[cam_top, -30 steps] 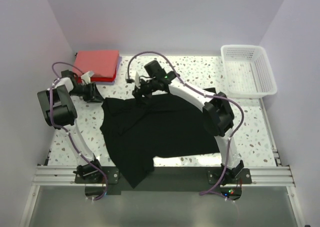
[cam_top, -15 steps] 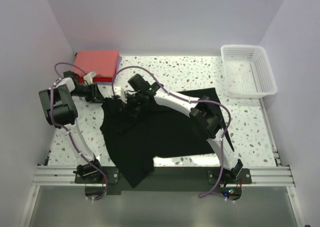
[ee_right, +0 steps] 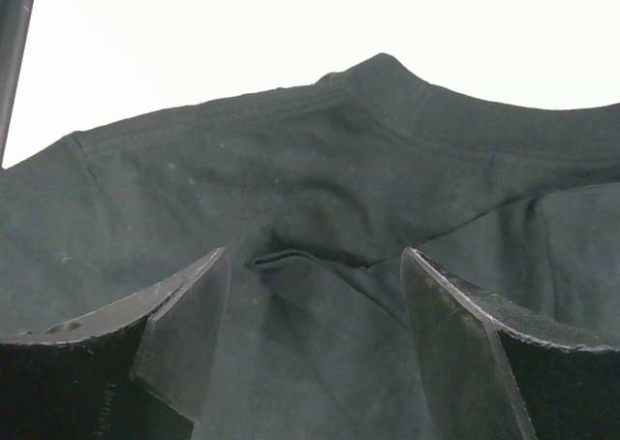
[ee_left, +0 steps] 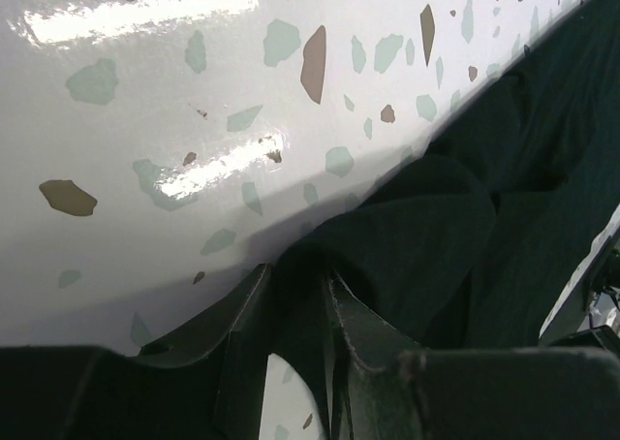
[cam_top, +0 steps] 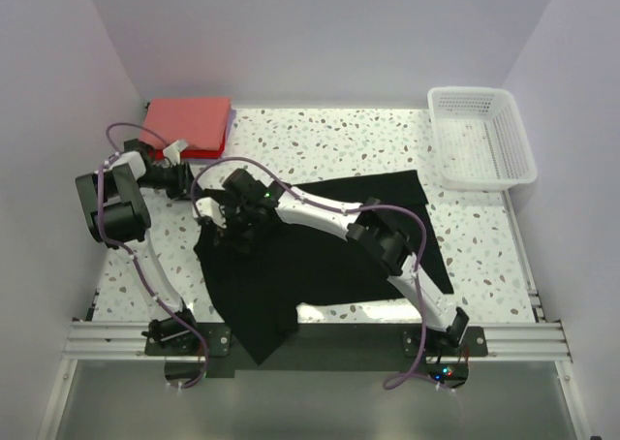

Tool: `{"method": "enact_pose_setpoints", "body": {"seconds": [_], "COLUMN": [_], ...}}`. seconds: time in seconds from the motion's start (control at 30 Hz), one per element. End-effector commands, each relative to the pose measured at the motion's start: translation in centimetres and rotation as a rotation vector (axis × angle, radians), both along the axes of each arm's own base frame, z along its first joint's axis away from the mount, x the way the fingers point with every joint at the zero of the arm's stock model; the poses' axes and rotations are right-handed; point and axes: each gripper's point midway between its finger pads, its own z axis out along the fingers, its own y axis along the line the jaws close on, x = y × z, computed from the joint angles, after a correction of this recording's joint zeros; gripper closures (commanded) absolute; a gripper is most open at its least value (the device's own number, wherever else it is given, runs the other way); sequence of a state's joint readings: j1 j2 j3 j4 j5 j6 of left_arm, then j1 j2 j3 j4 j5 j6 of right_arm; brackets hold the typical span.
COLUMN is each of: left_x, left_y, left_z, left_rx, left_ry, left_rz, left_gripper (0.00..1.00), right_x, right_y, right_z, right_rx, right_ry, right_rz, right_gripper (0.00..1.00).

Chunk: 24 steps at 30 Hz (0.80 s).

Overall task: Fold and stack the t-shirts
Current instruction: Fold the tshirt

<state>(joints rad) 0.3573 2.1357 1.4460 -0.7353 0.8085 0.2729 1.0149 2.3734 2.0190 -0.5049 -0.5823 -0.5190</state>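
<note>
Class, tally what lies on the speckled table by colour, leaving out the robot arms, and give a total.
Black: 1, the spread cloth t-shirt
Coral-red: 1, the folded cloth stack
White: 1, the plastic lattice basket
Total: 3

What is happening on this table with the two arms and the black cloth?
Two robot arms are working on a black t-shirt that lies spread out, not yet folded, on the speckled table. The left gripper is partly open around the shirt's edge at its far left side. The right gripper hangs open just above the cloth close by. A folded coral-red stack sits in the far left corner, and a white basket in the far right corner.
</note>
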Motion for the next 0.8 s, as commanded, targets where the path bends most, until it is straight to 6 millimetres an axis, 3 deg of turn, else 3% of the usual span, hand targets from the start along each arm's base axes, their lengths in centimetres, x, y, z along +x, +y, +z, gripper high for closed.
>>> {"method": "enact_pose_setpoints", "body": {"seconds": [0.0,0.2,0.3,0.33,0.53,0.57,0.6,0.7,0.77], "left_x": [-2.4,-2.3,-2.4,-2.4,-2.2,-2.1,-2.1,-2.0,-1.6], "left_y": [0.0,-0.1,-0.1,-0.1,-0.1,-0.1,-0.1,0.2,0.6], "left_z": [-3.3,-3.5,-3.8,-3.8,-4.0,-4.0,-4.0,-3.8,-3.4], "left_rx": [0.067,0.060,0.055,0.057,0.058,0.060,0.063,0.082,0.098], "left_ry": [0.104,0.105,0.110,0.110,0.111,0.111,0.111,0.107,0.091], "left_rz": [-0.029,-0.034,-0.034,-0.036,-0.030,-0.032,-0.033,-0.031,-0.025], "left_gripper": [0.68,0.73,0.76,0.78,0.87,0.90,0.92,1.00,1.00], "right_x": [-0.1,-0.8,-1.2,-1.5,-2.6,-2.7,-2.9,-3.4,-3.7], "right_y": [0.8,-0.5,-0.7,-0.8,-1.6,-1.7,-1.9,-2.2,-2.2], "right_z": [0.8,-1.7,-1.6,-1.7,-1.5,-1.4,-1.3,-0.7,0.8], "right_rx": [0.025,-0.044,-0.040,-0.045,-0.049,-0.049,-0.055,-0.048,-0.024], "right_ry": [-0.051,-0.049,-0.039,-0.032,-0.002,-0.001,0.005,0.028,0.033], "right_rz": [0.030,0.050,0.064,0.068,0.097,0.102,0.106,0.116,0.120], "right_gripper": [0.26,0.34,0.44,0.54,0.82,0.95,1.00,1.00,1.00]}}
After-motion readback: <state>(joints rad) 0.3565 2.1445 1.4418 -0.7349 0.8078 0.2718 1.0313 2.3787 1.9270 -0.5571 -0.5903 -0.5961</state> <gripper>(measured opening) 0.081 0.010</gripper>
